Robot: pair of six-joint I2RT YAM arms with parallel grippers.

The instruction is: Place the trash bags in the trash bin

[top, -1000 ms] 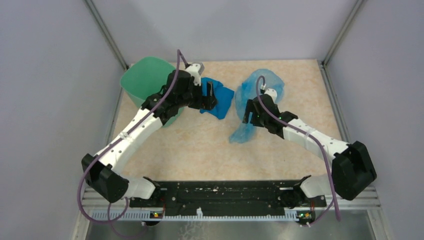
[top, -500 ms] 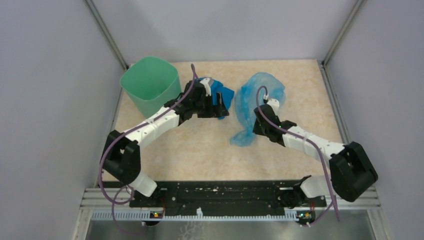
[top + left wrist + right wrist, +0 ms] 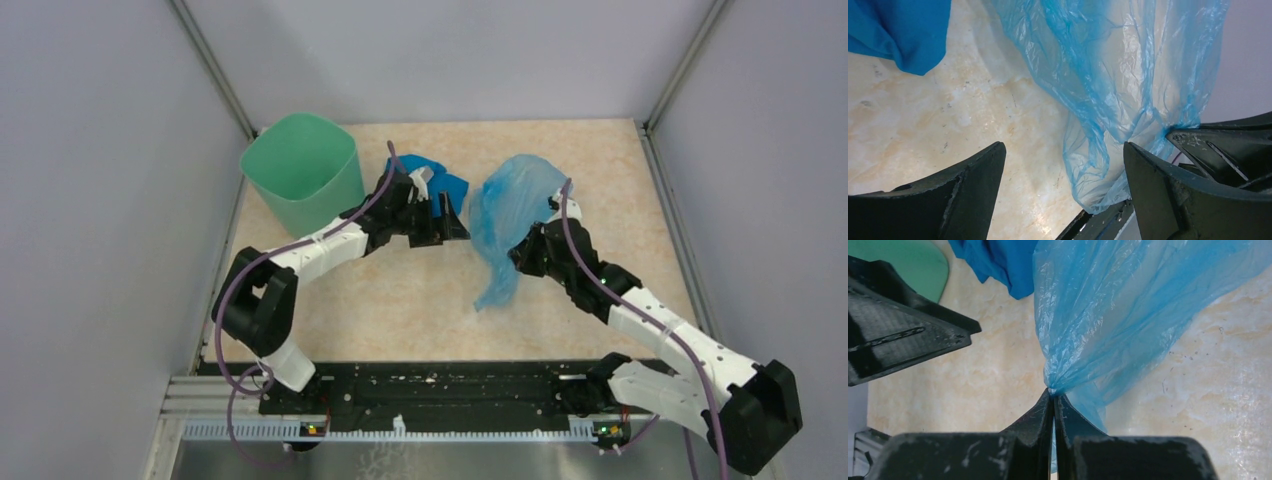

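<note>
A thin, crinkly light-blue trash bag [image 3: 508,210] hangs gathered in a bunch from my right gripper [image 3: 523,254], its tail drooping to the table. In the right wrist view, that gripper [image 3: 1053,393] is shut on the pinched film of the trash bag [image 3: 1128,305]. My left gripper [image 3: 447,222] stands open just left of the bag, nothing between its fingers [image 3: 968,185]. Through its gap the trash bag [image 3: 1108,75] shows ahead and to the right. The mint-green trash bin [image 3: 300,180] stands upright at the back left, behind the left arm.
A darker blue folded piece [image 3: 445,183] lies on the table between the bin and the bag, partly under the left wrist; it shows as the dark blue piece [image 3: 903,35] in the left wrist view. Grey walls close in the table on three sides.
The right gripper has shut on the light-blue bag and raised it off the table. The left arm has swung down and right toward the bag, staying open.
</note>
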